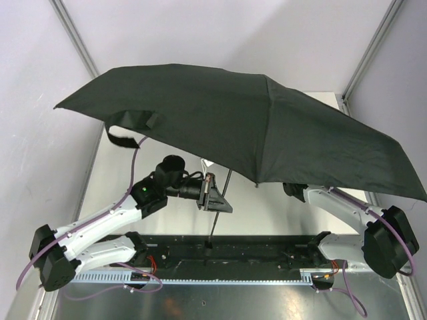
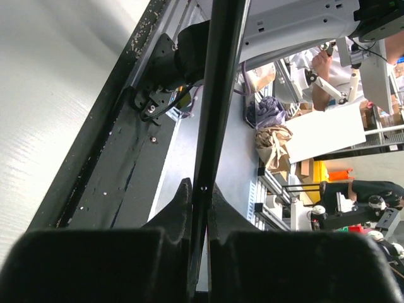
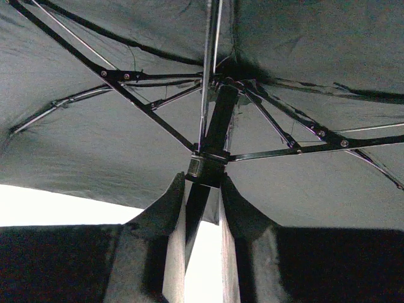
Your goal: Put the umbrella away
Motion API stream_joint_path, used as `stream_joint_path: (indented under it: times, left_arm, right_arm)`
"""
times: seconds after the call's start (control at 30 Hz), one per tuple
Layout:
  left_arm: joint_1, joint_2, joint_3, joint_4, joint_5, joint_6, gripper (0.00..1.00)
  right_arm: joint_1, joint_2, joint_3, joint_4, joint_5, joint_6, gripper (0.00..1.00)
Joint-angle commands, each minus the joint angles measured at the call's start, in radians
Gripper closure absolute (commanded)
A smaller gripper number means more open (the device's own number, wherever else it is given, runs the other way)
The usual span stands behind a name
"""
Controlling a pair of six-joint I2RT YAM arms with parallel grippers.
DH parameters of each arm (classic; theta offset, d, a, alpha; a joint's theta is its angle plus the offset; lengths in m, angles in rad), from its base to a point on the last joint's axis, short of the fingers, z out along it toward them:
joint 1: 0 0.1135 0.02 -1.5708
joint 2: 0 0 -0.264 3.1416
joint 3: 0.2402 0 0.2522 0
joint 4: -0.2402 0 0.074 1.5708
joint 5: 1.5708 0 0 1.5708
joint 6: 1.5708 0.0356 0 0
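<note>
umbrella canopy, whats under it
Under the canopy: metal ribs, the shaft clamped by the left gripper, and the right gripper straddling the shaft below the runner. In the top view the canopy hides that gripper.

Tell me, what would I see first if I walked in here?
The huge open black umbrella, spread like a roof over the table. Below it, left of the middle, the left gripper pinches its thin shaft. Underneath, the right gripper has a finger on each side of the shaft, just below where the ribs meet.
</note>
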Motion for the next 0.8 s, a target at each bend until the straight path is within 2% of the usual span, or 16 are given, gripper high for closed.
stream_joint_path:
  times: [0.0, 0.07, 0.2, 0.37, 0.4, 0.47, 0.6, 0.77]
  left_arm:
    - [0.083, -0.031, 0.161, 0.336, -0.348, -0.061, 1.0]
    - [0.082, -0.029, 0.156, 0.324, -0.354, -0.05, 1.0]
    - [0.073, -0.03, 0.154, 0.32, -0.359, -0.008, 1.0]
    - [0.068, -0.051, 0.186, 0.222, -0.452, 0.108, 1.0]
    - [0.067, -0.055, 0.194, 0.205, -0.469, 0.126, 1.0]
    - [0.067, -0.065, 0.203, 0.183, -0.497, 0.151, 1.0]
    - [0.055, -0.07, 0.225, 0.15, -0.541, 0.194, 1.0]
    - [0.01, -0.078, 0.235, 0.083, -0.663, 0.269, 1.0]
  right_arm:
    - [0.165, -0.011, -0.05, -0.15, -0.541, -0.08, 1.0]
    - [0.183, -0.035, -0.036, -0.241, -0.496, -0.135, 1.0]
    - [0.133, -0.011, -0.004, -0.259, -0.464, 0.004, 0.99]
    - [0.173, -0.028, 0.019, -0.393, -0.261, 0.069, 0.51]
    - [0.185, -0.034, 0.02, -0.41, -0.231, 0.071, 0.43]
    - [0.202, -0.038, 0.021, -0.432, -0.202, 0.055, 0.35]
    - [0.214, -0.043, 0.021, -0.462, -0.152, 0.027, 0.31]
    - [0.215, -0.05, 0.047, -0.447, -0.09, 0.003, 0.28]
